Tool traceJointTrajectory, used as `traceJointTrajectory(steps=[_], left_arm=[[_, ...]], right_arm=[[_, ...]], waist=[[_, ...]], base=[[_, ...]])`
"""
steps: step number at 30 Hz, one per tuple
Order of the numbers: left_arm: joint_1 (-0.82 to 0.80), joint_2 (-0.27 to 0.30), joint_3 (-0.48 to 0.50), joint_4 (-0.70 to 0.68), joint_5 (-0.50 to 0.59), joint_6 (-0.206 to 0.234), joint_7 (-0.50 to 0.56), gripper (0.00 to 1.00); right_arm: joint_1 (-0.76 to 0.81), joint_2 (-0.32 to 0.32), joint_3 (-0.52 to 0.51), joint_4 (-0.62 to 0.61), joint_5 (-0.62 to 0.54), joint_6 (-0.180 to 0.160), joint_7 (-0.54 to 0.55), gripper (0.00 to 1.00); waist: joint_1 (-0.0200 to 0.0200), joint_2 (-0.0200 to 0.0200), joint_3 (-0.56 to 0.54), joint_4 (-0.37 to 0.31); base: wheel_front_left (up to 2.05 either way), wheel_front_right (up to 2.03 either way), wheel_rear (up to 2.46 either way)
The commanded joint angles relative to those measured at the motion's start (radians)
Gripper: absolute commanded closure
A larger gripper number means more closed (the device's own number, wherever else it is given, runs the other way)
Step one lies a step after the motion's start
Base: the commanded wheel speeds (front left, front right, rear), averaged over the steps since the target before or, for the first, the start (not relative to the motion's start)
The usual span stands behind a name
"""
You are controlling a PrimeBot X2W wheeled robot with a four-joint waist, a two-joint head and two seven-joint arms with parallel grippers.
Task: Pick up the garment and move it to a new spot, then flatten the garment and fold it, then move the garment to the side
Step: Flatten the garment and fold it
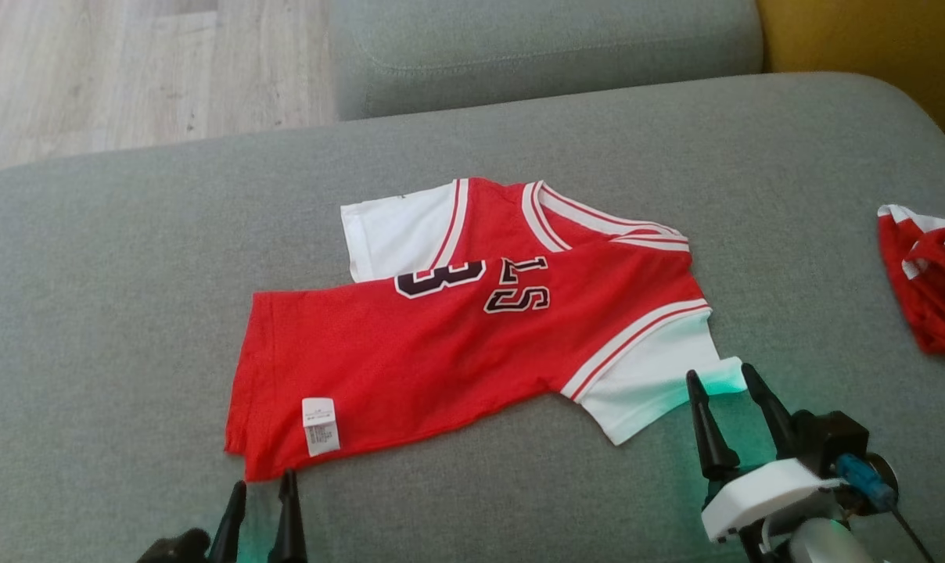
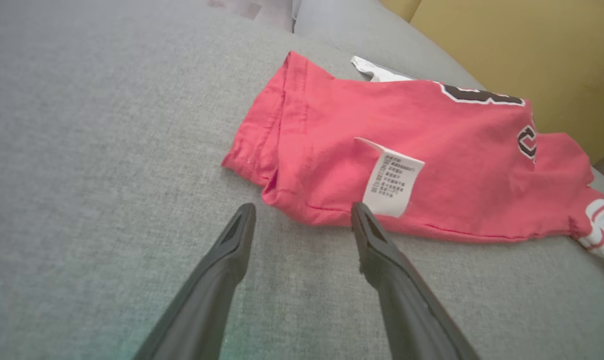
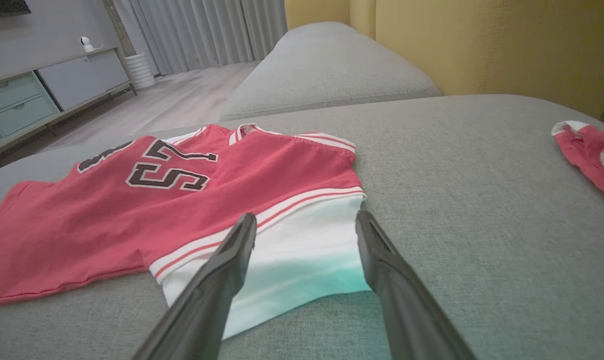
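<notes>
A red jersey (image 1: 457,344) with white sleeves and dark numbers lies folded once on the grey sofa seat (image 1: 128,313), its care label (image 1: 321,424) showing near the bottom hem. My left gripper (image 1: 263,483) is open just short of the hem's near corner (image 2: 282,200), nothing between its fingers. My right gripper (image 1: 727,375) is open over the end of the white sleeve (image 3: 302,260), a fingertip on either side of the cloth and not closed on it.
A second red and white garment (image 1: 930,281) lies bunched at the seat's right edge. Another grey cushion (image 1: 543,47) sits beyond, with a yellow backrest (image 3: 507,45) to the right and wooden floor (image 1: 128,62) at far left.
</notes>
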Motion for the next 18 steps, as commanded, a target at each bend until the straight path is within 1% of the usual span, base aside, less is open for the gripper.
traceJointTrajectory(steps=[1,10,14,18], left_arm=[[-0.048,0.004,0.009,-0.001,-0.049,-0.013,-0.008,0.00],[-0.075,0.004,0.015,0.022,-0.077,-0.022,-0.008,0.00],[-0.091,0.004,-0.016,-0.001,-0.110,-0.023,-0.008,0.00],[-0.101,0.004,-0.018,-0.017,-0.127,-0.023,-0.008,0.00]], right_arm=[[-0.042,-0.013,0.024,-0.025,0.007,-0.001,-0.007,0.00],[-0.052,-0.017,0.033,-0.026,0.012,-0.001,-0.007,0.00],[-0.060,-0.019,0.037,-0.030,0.016,-0.001,-0.007,0.00],[-0.065,-0.020,0.039,-0.028,0.018,-0.001,-0.007,0.00]], waist=[[-0.0001,0.0000,0.009,-0.003],[-0.0001,0.0000,0.026,-0.012],[-0.0001,0.0000,0.042,-0.014],[-0.0001,0.0000,0.053,-0.016]], base=[[0.00,0.00,0.00],[0.00,0.00,0.00],[0.00,0.00,0.00],[0.00,0.00,0.00]])
